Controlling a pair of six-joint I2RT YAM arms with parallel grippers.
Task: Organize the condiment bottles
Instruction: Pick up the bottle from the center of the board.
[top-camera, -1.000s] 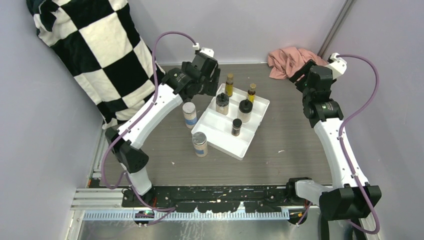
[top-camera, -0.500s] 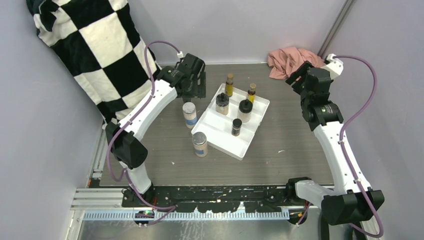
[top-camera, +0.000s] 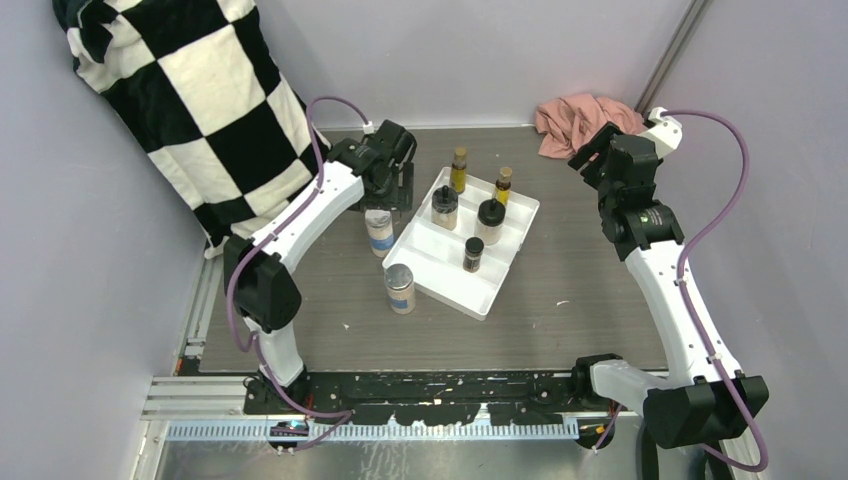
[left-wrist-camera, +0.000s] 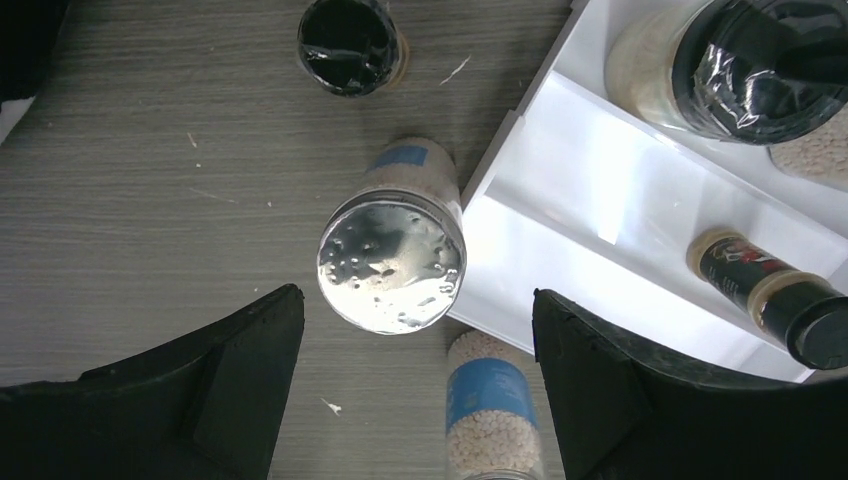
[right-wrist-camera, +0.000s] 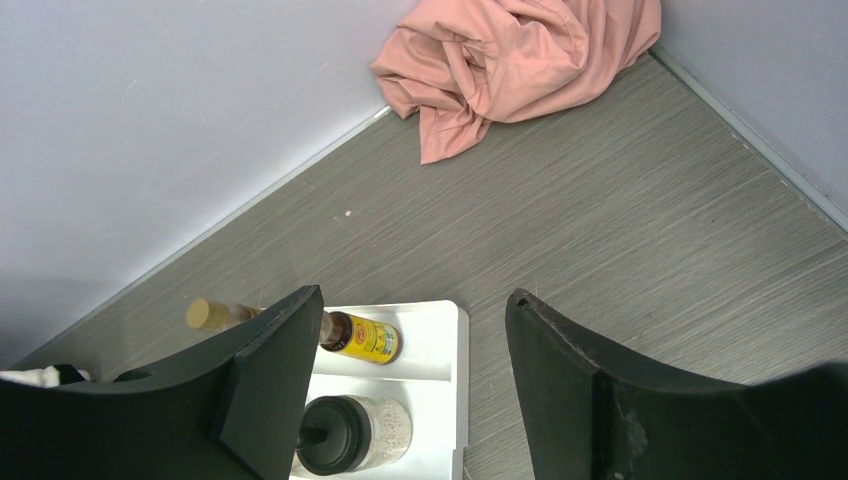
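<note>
Hovering over a silver-lidded jar (left-wrist-camera: 392, 262), the left gripper (left-wrist-camera: 418, 295) had its fingers spread wide, one on each side of the lid and neither touching it. That jar stood upright on the table (top-camera: 570, 260), just beside the left edge of the tray (top-camera: 455, 285). Two more stood outside the tray — a black-topped bottle (left-wrist-camera: 350, 45) beyond the silver lid, seen only from the left wrist, and a near jar (top-camera: 400, 288), blue-labelled, toward the arm bases. Inside the one white tray stood five: a left amber bottle (top-camera: 459, 168) and a right amber bottle (top-camera: 503, 185), both slim with brown caps, at the far end; a left black-lidded jar (top-camera: 444, 205) and a right black-lidded jar (top-camera: 490, 220) just in front of them; and one small dark bottle (top-camera: 473, 253) toward the middle. Eight in all — three on the table, five in the tray. The right gripper (right-wrist-camera: 415, 295) hung over the far right of the table, between the tray and a pink cloth (right-wrist-camera: 520, 60), its fingers also apart with nothing between them. The cloth lay crumpled in the far right corner; one checkered blanket (top-camera: 180, 90) hung at the far left.
</note>
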